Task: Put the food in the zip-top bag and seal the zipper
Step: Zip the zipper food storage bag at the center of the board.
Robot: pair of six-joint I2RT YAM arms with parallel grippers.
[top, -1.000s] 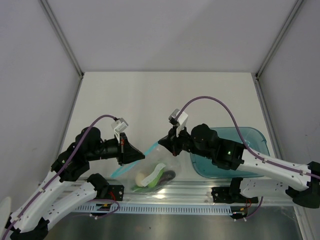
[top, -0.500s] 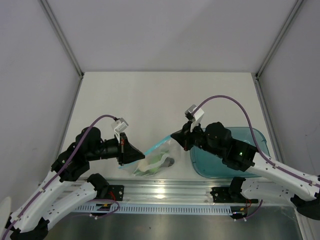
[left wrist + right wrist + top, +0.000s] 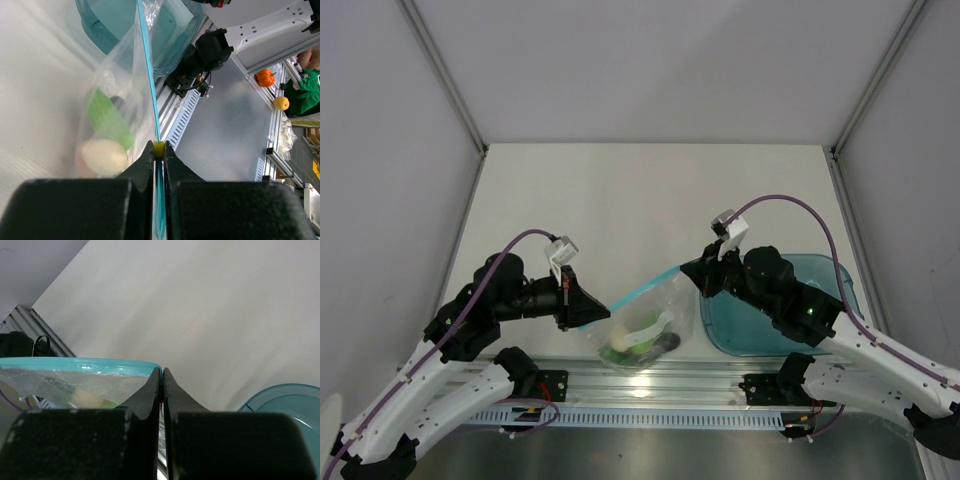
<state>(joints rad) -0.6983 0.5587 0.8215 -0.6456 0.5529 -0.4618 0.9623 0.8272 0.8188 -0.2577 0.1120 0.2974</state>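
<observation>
The clear zip-top bag hangs stretched between my two grippers near the table's front edge. Its light blue zipper runs taut from lower left to upper right. The food lies bunched at the bag's bottom; a green piece and a cream egg show through the plastic. My left gripper is shut on the zipper at its yellow slider. Over at the strip's other end, my right gripper is shut on the bag's corner.
The teal tray sits at the right, partly under my right arm, just beside the bag. A metal rail with both arm bases runs along the near edge. White walls close in the left, right and back.
My right gripper has moved right and away from the left one, pulling the zipper out into a straight line. The bag now hangs lower and the food has slid to its bottom.
</observation>
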